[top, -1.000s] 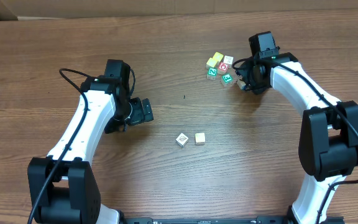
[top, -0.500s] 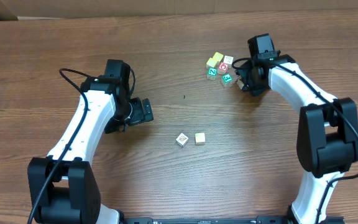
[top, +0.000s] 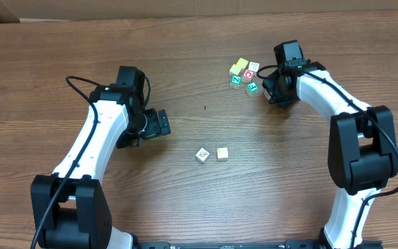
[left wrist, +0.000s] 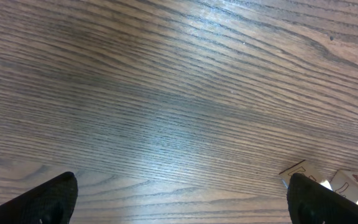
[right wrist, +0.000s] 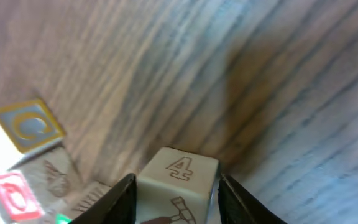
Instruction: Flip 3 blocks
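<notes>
A cream wooden block point(right wrist: 178, 180) with an outlined 4 on top sits between my right gripper's point(right wrist: 178, 202) fingers, which press on both its sides just above the table. In the overhead view the right gripper point(top: 271, 90) is just right of the block cluster and hides that block. A white picture block point(top: 202, 155) and a plain tan block point(top: 222, 153) lie side by side mid-table. My left gripper point(top: 163, 123) hovers open to their upper left, with nothing in it. In the left wrist view its black fingertips point(left wrist: 55, 199) frame bare wood, and the white block point(left wrist: 300, 171) peeks in beside the right one.
A cluster of cubes lies at the back right: a yellow one point(top: 239, 66), a red-marked white one point(top: 253, 67), a green Z one point(top: 235, 80) and another green one point(top: 252, 87). The right wrist view shows a yellow-framed cube point(right wrist: 27, 127) and a red-marked cube point(right wrist: 14, 194) at the left.
My right gripper has come down a little toward the table and its fingers have come in on the cream block. The left arm and the two middle blocks have not moved.
</notes>
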Robot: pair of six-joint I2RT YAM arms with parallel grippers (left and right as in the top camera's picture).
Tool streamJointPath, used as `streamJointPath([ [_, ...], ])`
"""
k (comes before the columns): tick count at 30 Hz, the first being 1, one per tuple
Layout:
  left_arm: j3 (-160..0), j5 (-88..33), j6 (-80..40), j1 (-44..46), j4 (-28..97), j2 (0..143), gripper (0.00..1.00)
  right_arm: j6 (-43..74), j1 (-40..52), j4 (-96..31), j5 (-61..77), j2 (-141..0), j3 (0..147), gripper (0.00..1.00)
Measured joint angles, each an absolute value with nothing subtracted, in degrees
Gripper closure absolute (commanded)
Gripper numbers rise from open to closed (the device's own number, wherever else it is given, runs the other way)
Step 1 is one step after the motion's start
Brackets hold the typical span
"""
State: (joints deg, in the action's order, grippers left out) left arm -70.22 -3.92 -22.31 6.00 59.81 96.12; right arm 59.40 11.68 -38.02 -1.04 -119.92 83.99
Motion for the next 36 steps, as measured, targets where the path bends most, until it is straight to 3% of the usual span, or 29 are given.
streamJointPath([
  [8, -70.2, -3.9, -22.3, 6.0, 59.8, 96.1, 0.00, 50.5, 11.7, -45.4, -1.1, -119.9, 84.0, 0.55],
  [19, -70.2, -3.9, -22.3, 6.0, 59.8, 96.1, 0.00, 34.4, 11.6, -51.1, -1.1, -119.7, 84.0, 0.39],
  [24, -70.2, -3.9, -22.3, 6.0, 59.8, 96.1, 0.00, 32.4, 10.6, -50.2, -1.0, -119.7, 84.0, 0.46],
  [36, -70.2, -3.9, -22.3, 6.0, 59.8, 96.1, 0.00, 31.4, 9.1, -52.5, 3.4, -119.7, 89.2, 0.49],
])
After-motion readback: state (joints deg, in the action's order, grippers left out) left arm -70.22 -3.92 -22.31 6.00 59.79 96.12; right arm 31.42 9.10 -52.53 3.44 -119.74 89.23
